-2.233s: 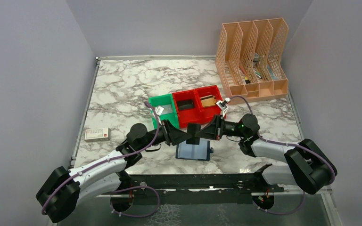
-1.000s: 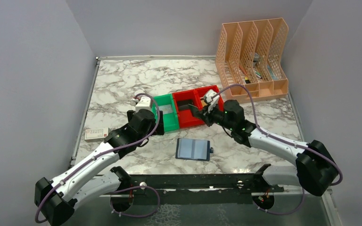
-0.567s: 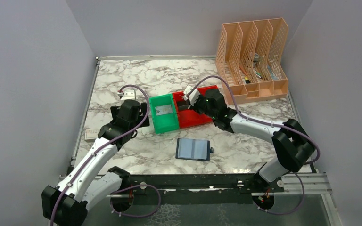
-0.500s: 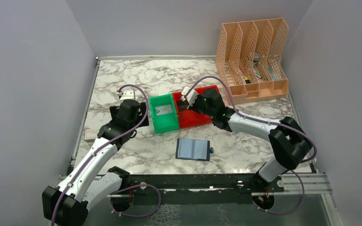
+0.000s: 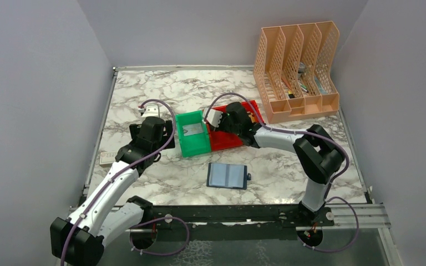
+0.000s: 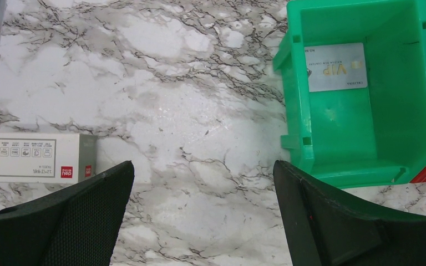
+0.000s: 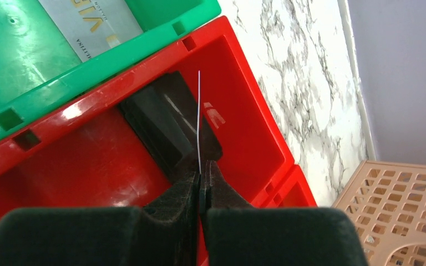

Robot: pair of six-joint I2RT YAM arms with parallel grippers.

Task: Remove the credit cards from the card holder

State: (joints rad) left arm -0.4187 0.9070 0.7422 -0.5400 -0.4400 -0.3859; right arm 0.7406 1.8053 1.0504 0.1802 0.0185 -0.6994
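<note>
Right end effector (image 7: 201, 178) pinches a card (image 7: 199, 116) edge-on over the red bin (image 7: 249, 111); left end effector (image 6: 202, 188) gapes wide; card holder (image 5: 227, 175) lies open near the worktop (image 5: 161, 94)'s front edge.

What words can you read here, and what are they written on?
"VIP": on the silver card in the green bin, seen upside down.
Other print on that card: too small to read.
Labels on the white box: too small to read.

Marble table (image 5: 161, 94) — bins (image 5: 197, 148), card holder (image 5: 227, 175), box (image 6: 33, 157).
</note>
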